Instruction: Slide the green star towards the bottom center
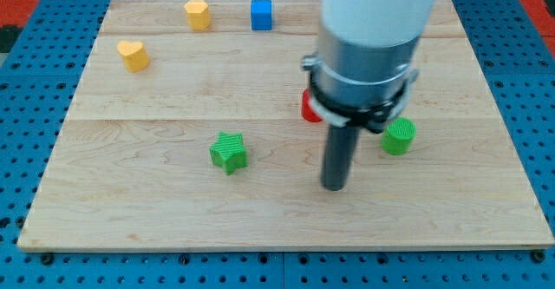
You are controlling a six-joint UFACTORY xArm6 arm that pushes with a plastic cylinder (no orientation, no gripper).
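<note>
My tip [335, 186], a bare rod with nothing to spread or pinch, rests on the board. The green star [229, 152] sits at its ten o'clock, apart. It looks light, rigid and slidey; I'd push its twelve o'clock edge.

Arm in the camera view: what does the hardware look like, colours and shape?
A wide white cylindrical body at the top, then a grey metallic section with a dark clamp ring around it. Below it hangs a straight dark rod ending in my tip. No cables or markings are visible.
</note>
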